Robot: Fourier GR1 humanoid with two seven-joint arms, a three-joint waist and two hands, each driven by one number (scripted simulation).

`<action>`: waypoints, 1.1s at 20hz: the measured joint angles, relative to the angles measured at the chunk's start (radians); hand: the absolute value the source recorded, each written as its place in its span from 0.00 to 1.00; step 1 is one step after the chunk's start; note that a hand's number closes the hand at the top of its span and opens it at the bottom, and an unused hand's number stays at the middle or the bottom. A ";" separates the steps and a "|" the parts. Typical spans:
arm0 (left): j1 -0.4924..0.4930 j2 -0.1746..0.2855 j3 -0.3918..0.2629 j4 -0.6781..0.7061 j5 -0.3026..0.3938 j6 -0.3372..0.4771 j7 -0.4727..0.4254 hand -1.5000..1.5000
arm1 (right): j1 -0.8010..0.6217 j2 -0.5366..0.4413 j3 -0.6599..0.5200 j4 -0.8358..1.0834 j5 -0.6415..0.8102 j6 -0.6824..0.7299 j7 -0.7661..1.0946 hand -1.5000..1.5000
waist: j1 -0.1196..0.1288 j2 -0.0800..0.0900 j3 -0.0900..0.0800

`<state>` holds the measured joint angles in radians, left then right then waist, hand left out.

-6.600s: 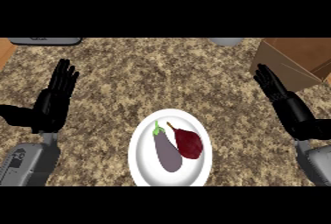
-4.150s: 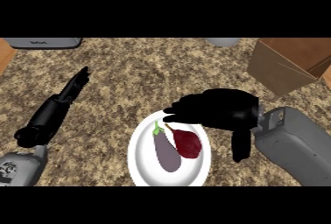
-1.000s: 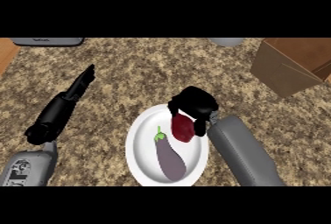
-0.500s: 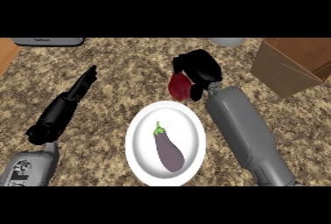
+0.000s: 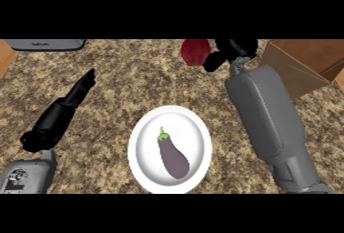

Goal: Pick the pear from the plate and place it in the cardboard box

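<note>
Far forward, right arm [image 5: 265, 123] at full stretch, right hand [image 5: 235, 48] curled round the pear [image 5: 194, 51]; left hand [image 5: 62, 113] straight-fingered.

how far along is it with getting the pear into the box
Done: the pear is off the plate, where only the eggplant lies. In hand: the right hand is curled on the pear, holding it above the counter just left of the cardboard box. Left: carry it over the box opening and let go. The left hand rests open at the left.
</note>
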<state>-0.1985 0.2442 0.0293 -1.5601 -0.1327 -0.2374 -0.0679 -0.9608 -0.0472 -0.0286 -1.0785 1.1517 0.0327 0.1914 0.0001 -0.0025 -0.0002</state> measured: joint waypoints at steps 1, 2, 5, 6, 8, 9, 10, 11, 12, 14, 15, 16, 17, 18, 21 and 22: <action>-0.004 0.004 0.002 -0.005 0.002 -0.003 0.006 0.50 | -0.011 -0.009 -0.029 -0.002 -0.005 -0.014 0.026 1.00 | 0.001 0.000 0.000; -0.007 0.002 0.001 -0.002 -0.001 -0.001 0.006 0.50 | -0.022 -0.020 -0.052 -0.002 -0.007 -0.025 0.049 1.00 | 0.001 0.001 0.000; -0.008 0.003 0.003 -0.001 0.000 -0.006 0.003 0.50 | -0.054 -0.065 -0.122 0.015 -0.017 -0.052 0.102 1.00 | 0.004 0.003 0.000; -0.011 -0.006 -0.004 0.005 -0.011 0.003 0.001 0.50 | -0.071 -0.077 -0.139 0.027 -0.018 -0.059 0.118 1.00 | 0.005 0.004 0.000; -0.014 0.003 0.005 -0.004 0.000 -0.010 0.011 0.50 | -0.092 -0.118 -0.182 0.062 -0.030 -0.080 0.123 1.00 | 0.009 0.005 0.000; -0.015 0.003 0.006 0.008 -0.003 -0.010 -0.001 0.50 | -0.101 -0.143 -0.204 0.093 -0.038 -0.092 0.113 1.00 | 0.011 0.006 0.000; -0.026 0.002 0.007 0.017 -0.005 -0.009 -0.002 0.50 | -0.109 -0.165 -0.222 0.120 -0.044 -0.098 0.108 1.00 | 0.011 0.007 0.000; -0.029 0.001 0.006 0.017 -0.005 -0.012 -0.002 0.50 | -0.121 -0.193 -0.242 0.155 -0.053 -0.107 0.092 1.00 | 0.013 0.008 0.000; -0.032 -0.003 0.003 0.017 -0.007 -0.010 0.001 0.50 | -0.136 -0.223 -0.257 0.180 -0.060 -0.104 0.082 1.00 | 0.014 0.008 0.000; -0.024 -0.014 -0.009 0.006 -0.020 0.000 -0.001 0.50 | -0.138 -0.285 -0.269 0.242 -0.049 -0.109 0.048 1.00 | 0.018 0.010 0.000; -0.022 -0.023 -0.016 0.004 -0.027 0.007 0.000 0.50 | -0.135 -0.306 -0.272 0.275 -0.045 -0.109 0.032 1.00 | 0.019 0.010 0.000; -0.028 -0.021 -0.013 0.009 -0.023 0.001 0.003 0.50 | -0.142 -0.327 -0.274 0.312 -0.042 -0.102 0.020 1.00 | 0.020 0.011 0.000; -0.032 -0.020 -0.012 0.007 -0.023 0.000 0.004 0.50 | -0.152 -0.354 -0.279 0.349 -0.040 -0.085 0.008 1.00 | 0.023 0.012 0.000; -0.029 -0.011 -0.005 0.006 -0.016 -0.010 0.003 0.50 | -0.154 -0.377 -0.283 0.381 -0.042 -0.060 -0.003 1.00 | 0.024 0.012 0.000; -0.034 -0.009 -0.002 0.007 -0.011 -0.017 0.003 0.50 | -0.154 -0.418 -0.290 0.480 -0.046 0.013 -0.026 1.00 | 0.028 0.015 0.001; -0.040 -0.005 0.001 0.014 -0.009 -0.021 0.001 0.50 | -0.165 -0.436 -0.293 0.512 -0.049 0.047 -0.033 1.00 | 0.030 0.016 0.001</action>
<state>-0.2389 0.2387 0.0302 -1.5461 -0.1419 -0.2584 -0.0670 -1.1263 -0.4830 -0.3215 -0.5663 1.1028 0.0794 0.1588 0.0297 0.0131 0.0005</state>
